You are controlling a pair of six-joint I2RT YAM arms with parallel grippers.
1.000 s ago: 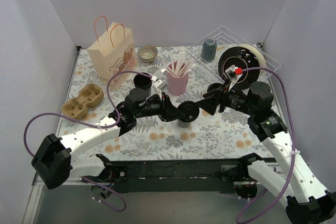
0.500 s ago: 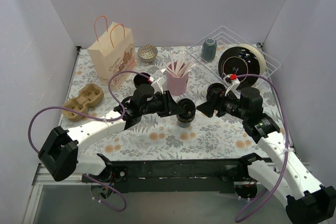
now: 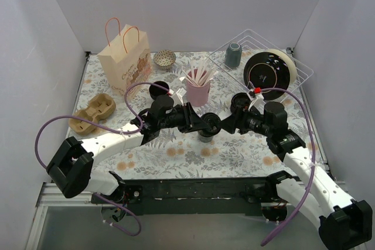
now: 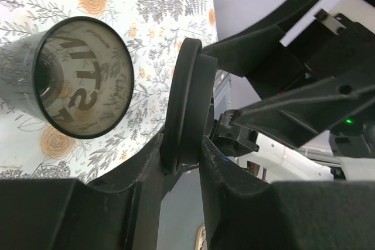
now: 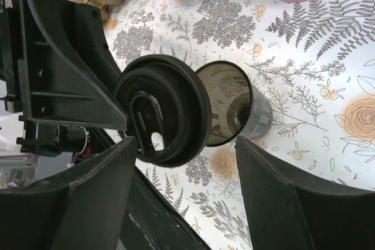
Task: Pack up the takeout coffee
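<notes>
Your right claw edged nearer the lid, jaws released; your left claw clenched that lid beside the cup.

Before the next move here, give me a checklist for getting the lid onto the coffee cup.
1. Glossy black round plastic lid pinched in the left gripper: ok.
2. Small black disposable cup upright on the floral table, mouth open: ok.
3. Lid flat over the cup's mouth: not ok; it is held off the cup, somewhat tilted.
4. Right gripper open: ok.
5. Right gripper clear of the lid: cannot tell.
</notes>
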